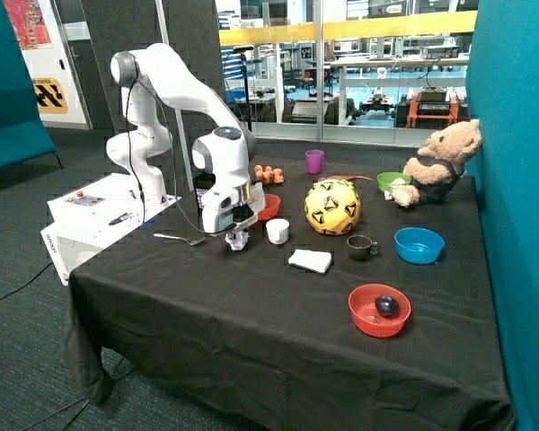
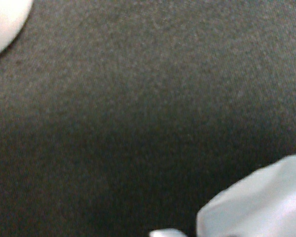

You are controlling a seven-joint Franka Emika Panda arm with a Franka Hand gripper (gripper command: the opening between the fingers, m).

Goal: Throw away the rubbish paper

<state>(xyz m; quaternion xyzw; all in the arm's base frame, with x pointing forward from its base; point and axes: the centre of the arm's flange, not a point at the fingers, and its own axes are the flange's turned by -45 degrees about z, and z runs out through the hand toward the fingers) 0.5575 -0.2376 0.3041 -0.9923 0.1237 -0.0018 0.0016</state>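
Gripper (image 1: 238,239) sits low over the black tablecloth (image 1: 251,305), right down at one crumpled paper wad (image 1: 239,241), which shows as a small whitish lump at the fingertips in the outside view. Whether the fingers are apart, together or already clamped on the paper I cannot tell; the arm's own body hides them, and the wrist view shows none of them. In that wrist view the wad (image 2: 259,200) fills one corner as a pale wrinkled mass resting on dark cloth, with a sliver of the white cup (image 2: 2,22) at the opposite corner.

What the coming move turns on is that the paper lies directly beneath the tool, not off to a side, so a short straight drop and a close looks like all that is wanted, if the grasp is not made already. The wad has no clear long axis that I can make out.

Around it: a spoon (image 1: 178,239) lies on the cloth toward the robot's base, the white cup (image 1: 277,231) stands just beside the wad on the far side, and a flat folded white cloth (image 1: 310,261) lies beyond that. A yellow ball (image 1: 332,206) stands further off. No bin is visible, and I see no second wad with certainty.
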